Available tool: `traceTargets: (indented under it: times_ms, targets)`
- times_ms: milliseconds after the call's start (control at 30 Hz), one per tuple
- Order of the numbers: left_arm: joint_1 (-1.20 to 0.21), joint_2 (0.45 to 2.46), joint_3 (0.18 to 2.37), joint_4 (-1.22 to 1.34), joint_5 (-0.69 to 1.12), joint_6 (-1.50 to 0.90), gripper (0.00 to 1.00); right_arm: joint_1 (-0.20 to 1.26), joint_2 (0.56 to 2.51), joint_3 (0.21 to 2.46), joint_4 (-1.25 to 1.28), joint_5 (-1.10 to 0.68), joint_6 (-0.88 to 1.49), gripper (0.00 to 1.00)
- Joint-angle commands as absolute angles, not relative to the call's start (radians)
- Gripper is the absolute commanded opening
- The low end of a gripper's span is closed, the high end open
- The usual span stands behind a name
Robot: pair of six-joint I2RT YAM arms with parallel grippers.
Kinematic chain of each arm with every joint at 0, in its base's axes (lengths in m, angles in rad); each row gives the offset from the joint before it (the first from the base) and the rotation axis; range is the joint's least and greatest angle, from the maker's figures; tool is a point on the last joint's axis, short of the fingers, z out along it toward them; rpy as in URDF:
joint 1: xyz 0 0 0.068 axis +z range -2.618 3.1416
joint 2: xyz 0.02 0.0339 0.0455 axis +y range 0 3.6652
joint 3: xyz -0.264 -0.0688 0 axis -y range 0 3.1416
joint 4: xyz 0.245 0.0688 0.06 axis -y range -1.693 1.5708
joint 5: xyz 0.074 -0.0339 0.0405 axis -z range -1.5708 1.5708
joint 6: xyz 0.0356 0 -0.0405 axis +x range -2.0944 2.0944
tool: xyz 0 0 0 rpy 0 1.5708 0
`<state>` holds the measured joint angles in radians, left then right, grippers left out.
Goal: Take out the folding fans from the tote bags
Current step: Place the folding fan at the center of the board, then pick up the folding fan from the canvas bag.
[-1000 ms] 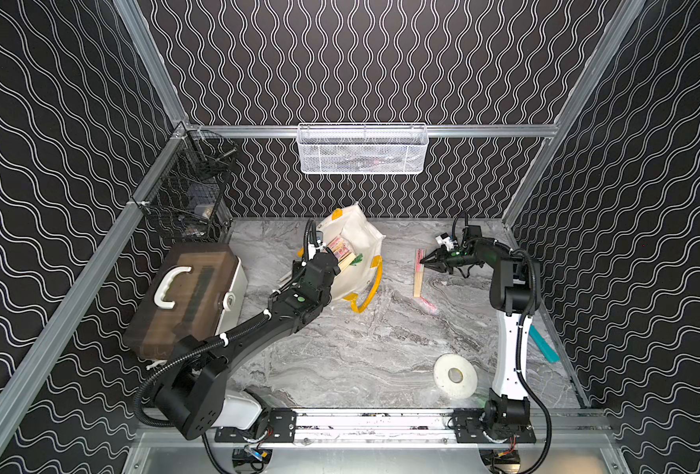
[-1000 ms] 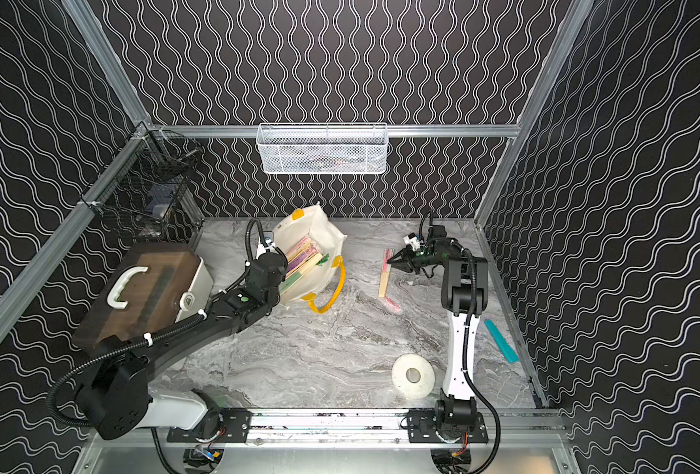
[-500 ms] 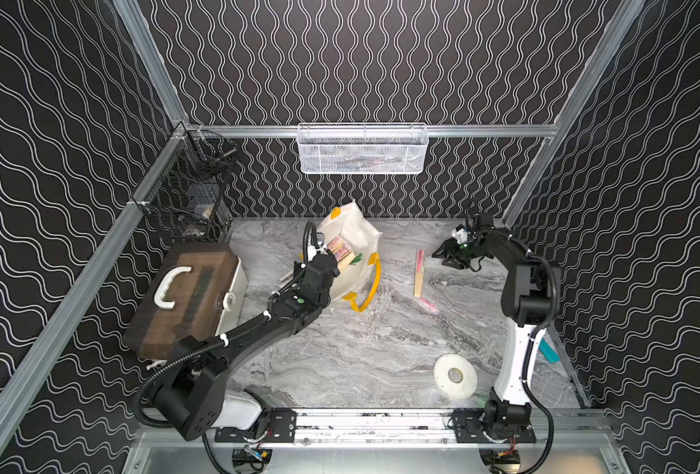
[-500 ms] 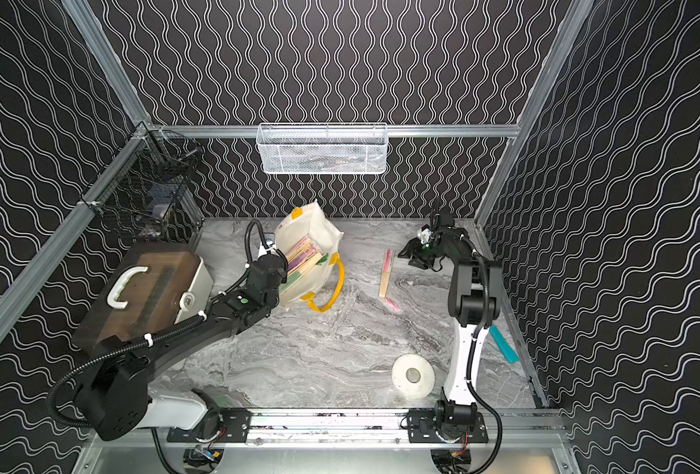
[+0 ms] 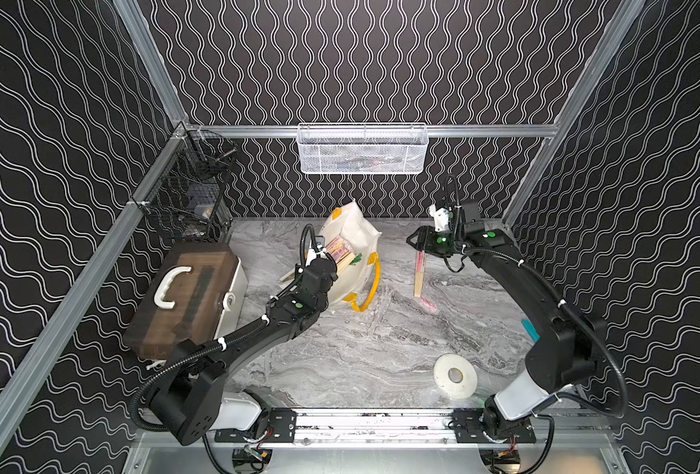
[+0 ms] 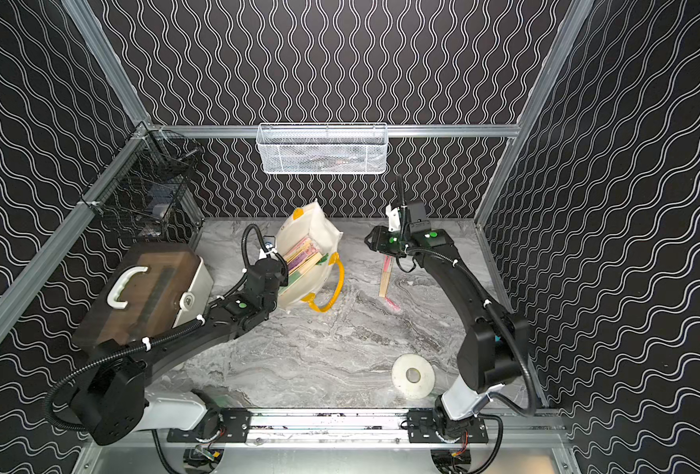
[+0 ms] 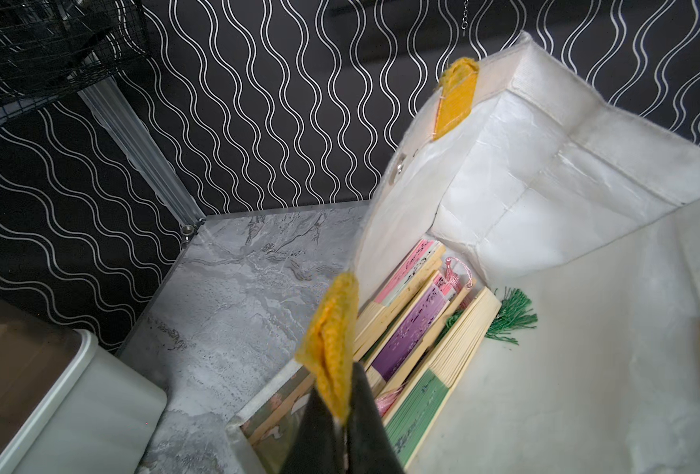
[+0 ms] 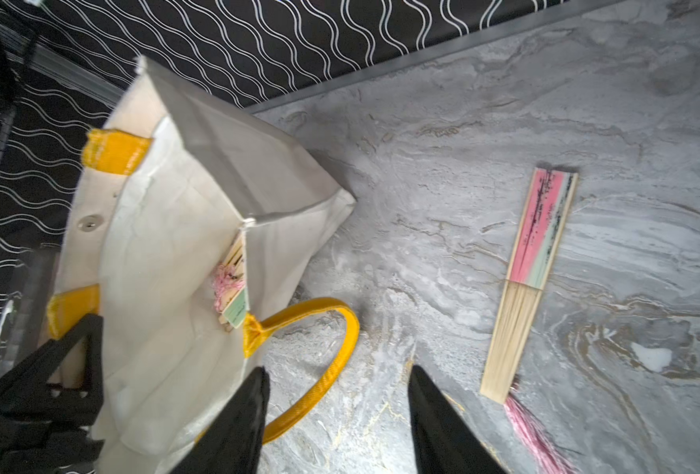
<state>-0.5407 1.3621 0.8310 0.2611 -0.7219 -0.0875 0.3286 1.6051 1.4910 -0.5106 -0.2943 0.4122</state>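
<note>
Pinches the tote bag (image 5: 356, 234) by a yellow patch (image 7: 334, 328) on its rim with the left gripper (image 7: 340, 414), jaws closed tight on the cloth and on nothing else. Keeps the mouth gaping, with the bag standing toward the back of the marble table (image 5: 360, 349), near the brown-lidded box (image 5: 184, 295) with its white handle. Shows, in the left wrist view, closed folding fans (image 7: 414, 328) packed side by side inside the bag: pink, purple and green folds between tan bamboo ribs, plus a green tassel (image 7: 512, 316) lying against the inner wall. Hovers above the table with the right gripper (image 8: 338, 369), jaws about half apart and empty, between the bag's yellow loop handle (image 8: 352, 328) and the one fan on the table (image 8: 533, 262). Has that pink-and-pale-green fan flat on the marble, apart from the bag and touching neither gripper, with its pink tassel (image 8: 533, 431) trailing from the bamboo end; appears in both top views just beside the right gripper. Includes, elsewhere, a white tape roll (image 5: 455, 375) near the front edge, a teal bar (image 5: 529, 330) partly hidden by the right arm, a white mesh basket (image 5: 362, 149) on the back rail and a black wire basket (image 5: 192, 193) in the left corner.
</note>
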Motion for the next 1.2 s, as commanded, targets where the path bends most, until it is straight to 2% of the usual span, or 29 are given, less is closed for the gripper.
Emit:
traceTargets:
  times_ms: [0, 200, 433, 1167]
  targets:
    - [-0.545, 1.358, 0.827, 0.298, -0.696, -0.124, 0.00, 0.394, 1.542, 1.440, -0.398, -0.288, 0.491, 0.54]
    - [-0.580, 1.361, 0.808, 0.341, -0.678, -0.128, 0.00, 0.494, 1.486, 1.345, -0.282, -0.288, 0.551, 0.50]
    - [-0.634, 1.378, 0.808, 0.369, -0.681, -0.126, 0.00, 0.545, 1.520, 1.294, -0.204, -0.252, 0.574, 0.48]
    - [-0.771, 1.317, 0.685, 0.493, -0.712, -0.071, 0.00, 0.612, 1.720, 1.375, -0.158, -0.187, 0.562, 0.42]
